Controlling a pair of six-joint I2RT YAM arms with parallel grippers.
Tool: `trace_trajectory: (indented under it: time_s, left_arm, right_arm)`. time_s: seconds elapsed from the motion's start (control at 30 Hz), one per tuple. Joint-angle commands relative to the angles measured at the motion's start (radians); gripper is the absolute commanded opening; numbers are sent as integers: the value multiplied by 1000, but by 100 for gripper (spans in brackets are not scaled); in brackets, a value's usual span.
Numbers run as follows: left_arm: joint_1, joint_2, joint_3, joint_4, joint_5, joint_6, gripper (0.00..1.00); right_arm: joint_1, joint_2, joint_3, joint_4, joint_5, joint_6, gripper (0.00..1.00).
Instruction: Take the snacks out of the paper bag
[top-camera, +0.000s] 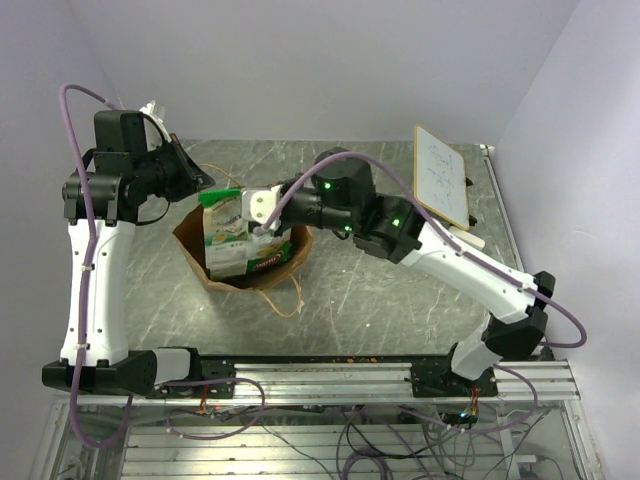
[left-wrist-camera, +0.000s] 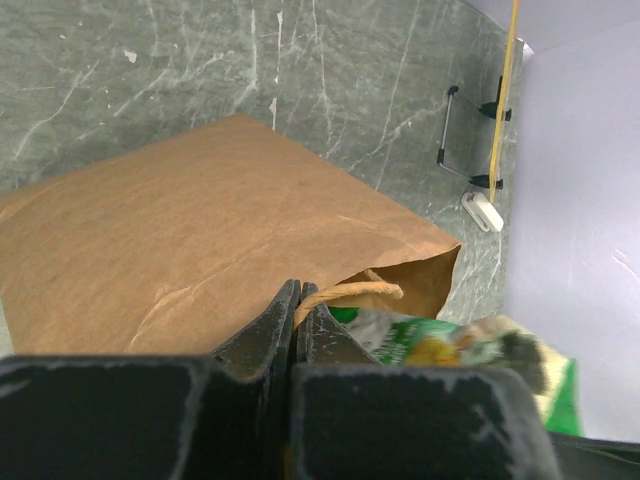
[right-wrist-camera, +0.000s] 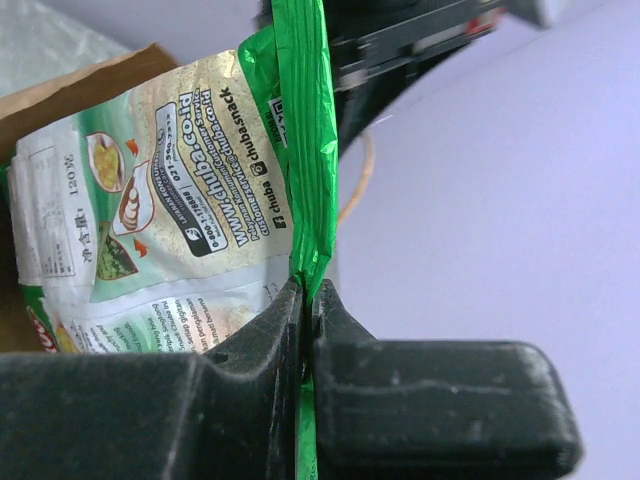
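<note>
The brown paper bag (top-camera: 250, 272) stands open on the grey table, left of the middle. My left gripper (top-camera: 203, 182) is at the bag's back left rim. In the left wrist view this gripper (left-wrist-camera: 297, 296) is shut on the bag's looped paper handle (left-wrist-camera: 352, 291), with the bag's side (left-wrist-camera: 200, 230) below. A green and white snack packet (top-camera: 224, 232) sticks up out of the bag's mouth. My right gripper (top-camera: 262, 212) is shut on it. In the right wrist view the fingertips (right-wrist-camera: 307, 292) pinch the packet's green sealed edge (right-wrist-camera: 305, 150). Whatever else lies inside the bag is hidden.
A white framed board (top-camera: 442, 175) leans at the back right, with a small white object (left-wrist-camera: 483, 210) at its foot. The bag's other handle (top-camera: 287, 296) loops onto the table in front. The metal rail (top-camera: 340, 375) with the arm bases runs along the near edge.
</note>
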Motion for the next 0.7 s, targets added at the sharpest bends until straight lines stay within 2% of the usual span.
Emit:
trace_trajectory:
  time_s: [0.0, 0.13, 0.27, 0.5, 0.67]
  left_arm:
    - [5, -13, -9, 45, -1, -15, 7]
    - [6, 18, 2, 42, -13, -8, 7]
    - [7, 42, 15, 62, 7, -18, 7]
    - [6, 48, 13, 40, -13, -3, 7]
    - [6, 50, 15, 29, -23, -2, 7]
  right_arm:
    - [-2, -74, 50, 127, 20, -23, 0]
    - [-31, -121, 51, 216, 14, -18, 0]
    - [-55, -120, 154, 185, 43, -31, 0]
    - [-69, -186, 115, 243, 323, -120, 0]
    - [-75, -248, 48, 311, 446, -124, 0]
